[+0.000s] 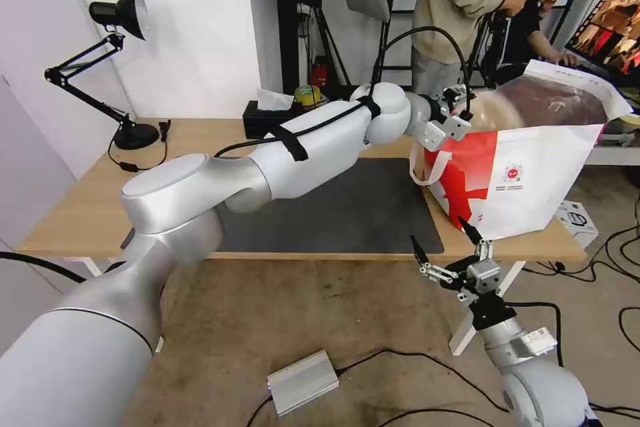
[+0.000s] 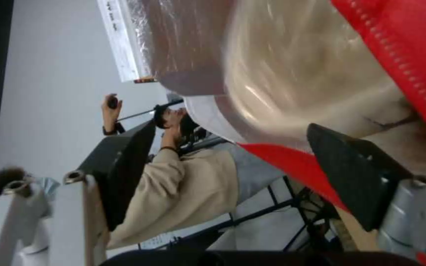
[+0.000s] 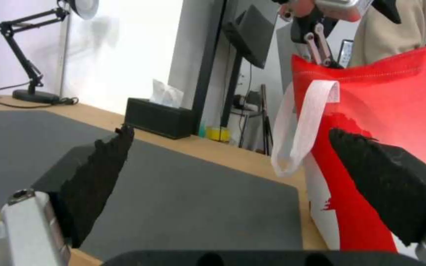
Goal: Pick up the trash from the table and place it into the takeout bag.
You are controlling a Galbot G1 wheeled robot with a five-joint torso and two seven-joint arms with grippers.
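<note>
The takeout bag (image 1: 533, 173), white and red with a foil lining, stands open on the right end of the table (image 1: 80, 213). My left arm reaches across the dark mat (image 1: 347, 213) to the bag's near rim. There my left gripper (image 1: 457, 110) is open, with one black finger (image 2: 356, 177) beside the red fabric. Trash, a blurred beige bowl (image 1: 490, 110) (image 2: 292, 74), sits in the bag's mouth just past those fingers. My right gripper (image 1: 438, 232) (image 3: 230, 131) is open and holds nothing, at the table's front edge by the bag (image 3: 385, 111).
A black tissue box (image 1: 267, 117) and a roll of tape (image 1: 307, 95) sit at the table's back edge, and a desk lamp (image 1: 127, 80) stands at the back left. A silver box (image 1: 303, 380) and cables lie on the floor. People stand behind the table.
</note>
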